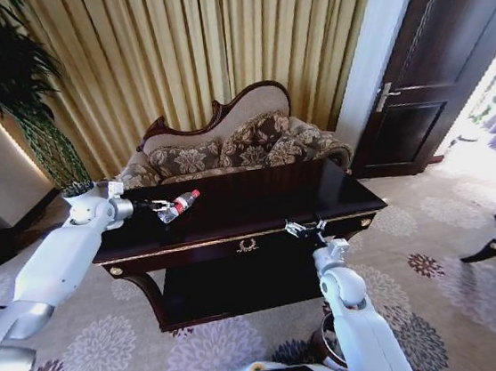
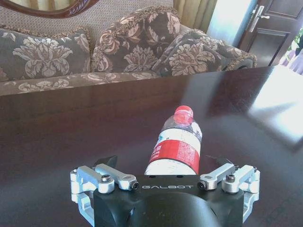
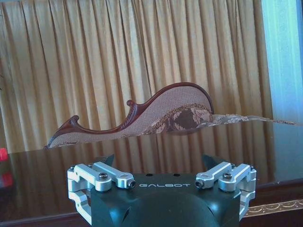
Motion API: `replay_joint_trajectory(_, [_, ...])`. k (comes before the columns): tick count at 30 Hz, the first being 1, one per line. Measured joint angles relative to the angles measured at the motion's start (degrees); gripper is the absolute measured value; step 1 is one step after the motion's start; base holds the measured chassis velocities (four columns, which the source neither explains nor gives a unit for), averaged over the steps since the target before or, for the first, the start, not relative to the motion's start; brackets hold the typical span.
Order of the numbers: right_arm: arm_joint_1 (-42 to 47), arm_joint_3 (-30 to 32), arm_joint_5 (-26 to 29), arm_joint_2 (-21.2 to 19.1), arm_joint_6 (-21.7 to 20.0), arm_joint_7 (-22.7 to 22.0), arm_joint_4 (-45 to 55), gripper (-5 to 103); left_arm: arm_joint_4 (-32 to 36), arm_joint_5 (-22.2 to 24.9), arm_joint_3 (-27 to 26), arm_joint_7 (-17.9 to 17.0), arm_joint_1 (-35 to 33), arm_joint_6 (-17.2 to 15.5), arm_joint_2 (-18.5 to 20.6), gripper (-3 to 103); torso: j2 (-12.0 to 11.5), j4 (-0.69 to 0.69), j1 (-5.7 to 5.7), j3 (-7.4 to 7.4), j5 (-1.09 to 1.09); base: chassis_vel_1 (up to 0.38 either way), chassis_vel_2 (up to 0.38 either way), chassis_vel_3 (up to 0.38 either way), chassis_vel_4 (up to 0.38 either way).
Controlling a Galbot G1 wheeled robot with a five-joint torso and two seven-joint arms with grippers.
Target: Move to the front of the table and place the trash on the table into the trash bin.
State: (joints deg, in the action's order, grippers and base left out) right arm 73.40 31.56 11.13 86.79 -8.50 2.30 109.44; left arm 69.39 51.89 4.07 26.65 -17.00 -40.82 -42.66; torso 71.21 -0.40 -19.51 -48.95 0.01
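Right arm rises from the bottom centre-right of the head view, its gripper [image 1: 307,229] poised at the front edge of the bench [image 1: 259,204], just right of the gold emblem [image 1: 247,246]. In the right wrist view that gripper [image 3: 158,161] has its fingers spread, with nothing between them; the glossy bench top stretches ahead and mirrors the curtain [image 3: 142,61] and the sofa [image 3: 156,118] back.

At the left of the head view the left arm reaches in from the lower left, and its gripper [image 1: 162,206] sits over the bench's left end, in the left-middle of the frame. A bottle [image 1: 181,205] with a red label and red cap sticks out from it, pointing right toward the frame's centre and tilted slightly upward. In the left wrist view the bottle [image 2: 176,144] lies lengthwise between the fingers of the left gripper [image 2: 161,165], base toward the gripper body and cap pointing away toward the sofa cushions [image 2: 128,47]. The fingers are spread wide, clear of the bottle's base on both sides. The bottle rests on the bench top.

A potted plant [image 1: 46,146] stands at the upper left of the head view, beyond the bench's left end.
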Motion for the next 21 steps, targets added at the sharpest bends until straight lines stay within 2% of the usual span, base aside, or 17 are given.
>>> replay_joint_trajectory(21, [-0.1, 0.04, -0.2, 0.26, 1.16, -0.17, -0.7, 100, -1.1, -2.01, -0.32, 1.51, -0.32, 0.02, -1.07, 100, 0.0, 0.0, 0.0, 0.0, 0.0, 0.0, 0.0, 0.0, 0.0])
